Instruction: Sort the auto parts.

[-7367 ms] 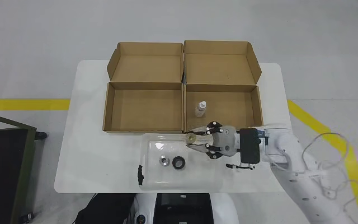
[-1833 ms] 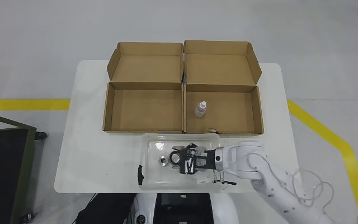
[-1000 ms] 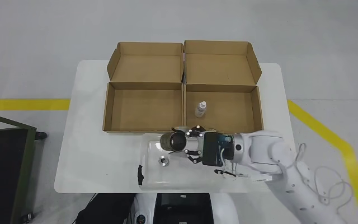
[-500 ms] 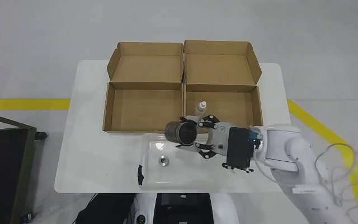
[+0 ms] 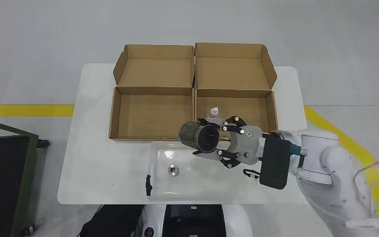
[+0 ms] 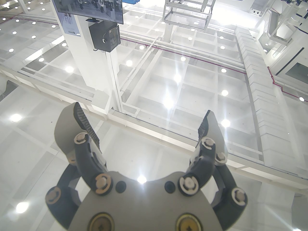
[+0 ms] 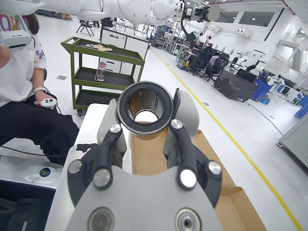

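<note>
Steel bushing (image 5: 190,135) clamped in right gripper (image 7: 146,111), held above white table (image 5: 89,118); left gripper (image 6: 143,116) spread wide, empty.

A green cart (image 7: 108,85) — pink bottle (image 7: 101,71) on its middle shelf — near the white table (image 5: 95,148).

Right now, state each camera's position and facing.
Top view: above the arms, looking down at the table; right tool clamping a linear bearing shows.
Left wrist view: on left wrist, facing the ceiling; its open left tool shows.
Right wrist view: on right wrist, facing over a cardboard box into the hall; right tool shows.
Shared: top and right wrist views show the bearing.
</note>
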### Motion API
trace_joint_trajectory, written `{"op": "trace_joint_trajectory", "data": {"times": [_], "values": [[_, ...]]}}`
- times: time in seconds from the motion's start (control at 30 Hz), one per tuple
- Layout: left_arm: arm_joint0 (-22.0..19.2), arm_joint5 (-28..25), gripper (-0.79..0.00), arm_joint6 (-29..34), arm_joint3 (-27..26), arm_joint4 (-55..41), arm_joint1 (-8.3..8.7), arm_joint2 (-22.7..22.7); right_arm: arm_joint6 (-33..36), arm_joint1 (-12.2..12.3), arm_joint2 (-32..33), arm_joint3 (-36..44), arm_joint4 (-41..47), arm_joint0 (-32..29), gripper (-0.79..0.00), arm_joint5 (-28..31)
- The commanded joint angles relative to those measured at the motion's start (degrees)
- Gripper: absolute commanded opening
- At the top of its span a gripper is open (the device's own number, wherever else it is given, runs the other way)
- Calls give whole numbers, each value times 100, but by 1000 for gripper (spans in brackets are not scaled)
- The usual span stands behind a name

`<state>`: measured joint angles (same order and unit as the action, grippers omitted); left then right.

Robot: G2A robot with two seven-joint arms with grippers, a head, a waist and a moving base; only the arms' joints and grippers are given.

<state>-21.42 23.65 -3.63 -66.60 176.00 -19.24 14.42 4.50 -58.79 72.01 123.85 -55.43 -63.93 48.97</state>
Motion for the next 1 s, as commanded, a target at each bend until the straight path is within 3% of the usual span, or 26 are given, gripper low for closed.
{"op": "trace_joint_trajectory", "data": {"times": [0.0,0.43,0.97], "values": [[0,0,0,0,0,0,0,0,-59,8,91,35,-7,-71,-785,15],[0,0,0,0,0,0,0,0,-799,-23,47,-216,-573,2,-785,384],[0,0,0,0,0,0,0,0,-373,-205,-1179,-1265,-677,582,-785,356]]}}
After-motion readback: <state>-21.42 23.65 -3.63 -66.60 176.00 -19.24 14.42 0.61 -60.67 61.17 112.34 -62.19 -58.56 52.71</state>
